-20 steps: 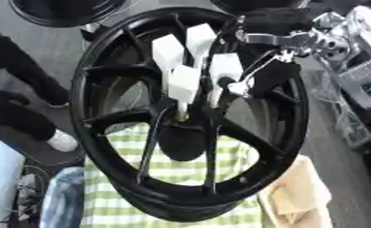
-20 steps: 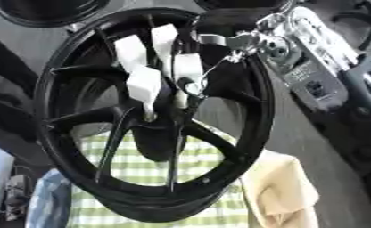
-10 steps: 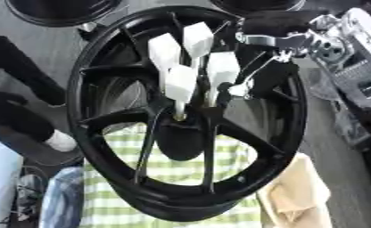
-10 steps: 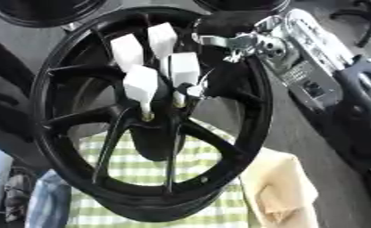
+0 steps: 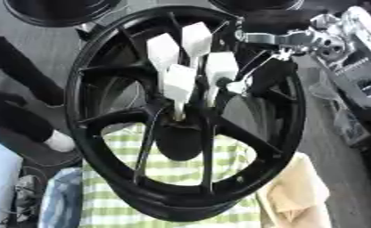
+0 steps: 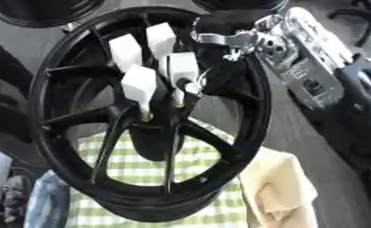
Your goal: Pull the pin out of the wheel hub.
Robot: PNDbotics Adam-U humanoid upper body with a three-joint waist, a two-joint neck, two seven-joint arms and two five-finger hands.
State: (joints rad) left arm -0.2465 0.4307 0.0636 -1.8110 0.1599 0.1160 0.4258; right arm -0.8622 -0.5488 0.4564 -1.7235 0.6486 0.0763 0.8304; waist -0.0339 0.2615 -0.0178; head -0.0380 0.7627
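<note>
A black spoked wheel [image 5: 103, 120] lies tilted on a checked cloth. Several pins with white block heads stand out of its hub [image 5: 181, 127]; the nearest is the low one [image 5: 179, 83], and another stands at the right [image 5: 220, 69]. My right arm [image 5: 286, 38], black with silver joints, comes in from the upper right over the rim. Its hand [image 5: 239, 84] lies dark against the spokes, right beside the right pin's white head. Whether it holds that pin is hidden. My left hand shows in neither view.
A green and white checked cloth [image 5: 220, 169] lies under the wheel, a beige cloth [image 6: 278, 187] at the lower right. More black wheels [image 5: 60, 9] lie at the top. My right forearm is to the right. A person's dark leg and white shoe [image 5: 60, 141] are at the left.
The whole picture has shifted slightly, so the camera moved. The pins, the wheel and my right arm keep nearly the same places relative to each other.
</note>
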